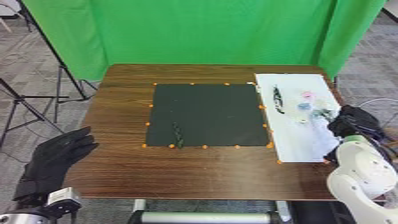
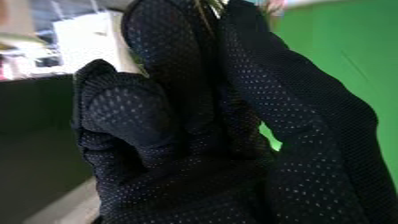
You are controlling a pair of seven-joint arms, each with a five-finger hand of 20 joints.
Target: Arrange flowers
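The right robot hand [image 1: 355,122] is hovering at the right edge of the tabletop [image 1: 178,175], beside the right edge of a white sheet [image 1: 298,145]. It is gripping a green sprig [image 1: 322,114], and in the right wrist view its thumb and fingers are pinching the thin stems between their tips. In the head view the sprig is spreading from the fingertips over the sheet.

The left robot hand [image 1: 55,160] is hanging by the left edge of the tabletop, toward the near-left corner, open and empty, its fingers extending.

A black mat [image 1: 204,110] is lying left of the white sheet, with orange dots running along its edges. On it, a dark green stem [image 1: 179,136] is lying near the near-left corner, pointing roughly from the far side to the near side, its lower end reaching close to the near edge.

On the sheet, a slender dark stem [image 1: 278,99] is lying near the far-left corner. To its right a pink bloom [image 1: 308,95] is resting, with a pale blue bloom [image 1: 305,106] sitting just nearer. A green backdrop [image 1: 213,35] is hanging behind the far edge of the tabletop.
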